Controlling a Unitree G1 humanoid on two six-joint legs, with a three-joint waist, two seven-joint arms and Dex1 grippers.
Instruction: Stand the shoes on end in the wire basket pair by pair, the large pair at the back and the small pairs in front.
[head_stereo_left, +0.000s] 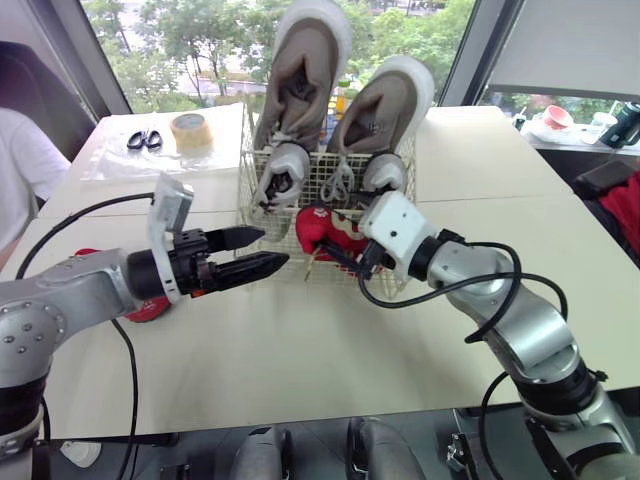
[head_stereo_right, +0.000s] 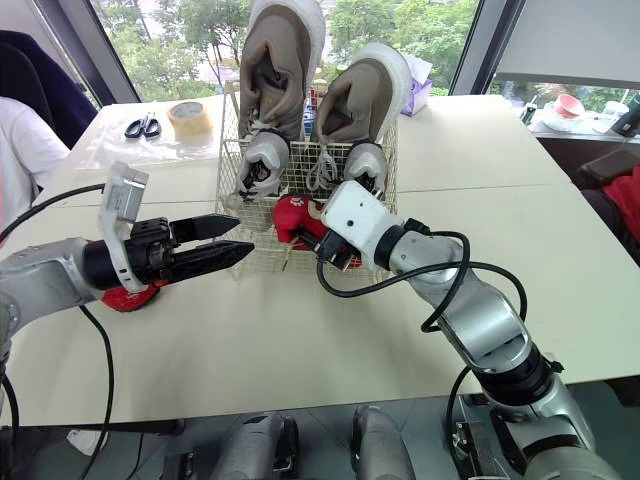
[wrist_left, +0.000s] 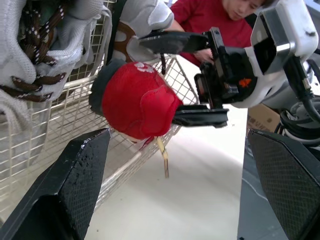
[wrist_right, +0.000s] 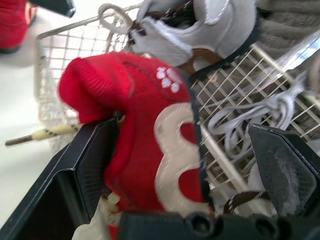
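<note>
Left eye view has the white wire basket (head_stereo_left: 322, 172) sitting on the cream table (head_stereo_left: 300, 350), with two big taupe suede sneakers with white soles (head_stereo_left: 300, 70) standing on end, toes down, along its 12 o'clock side.

The small red fabric shoe with a cream pattern (head_stereo_left: 325, 232) is right up at the basket's 6 o'clock rim, in front of the big pair. Can't tell if it's properly inside or just leaning on the wire, and a beige lace dangles under it. The right gripper (head_stereo_left: 340, 250) has its fingers spread wide around that shoe. In the right wrist view one finger (wrist_right: 85, 165) is pressed against the shoe's side, while the other sits clear of it with mesh showing between.

The left gripper (head_stereo_left: 272, 248) hovers near the basket's 7 o'clock corner, fingers parted and holding nothing, tips pointing at the red shoe.

A second red shoe (head_stereo_left: 148, 308) lies on the table at about 8 o'clock from the basket, under the left arm. Black-handled scissors (head_stereo_left: 144, 140) and a tan tape roll (head_stereo_left: 191, 130) sit out at 10 o'clock.
</note>
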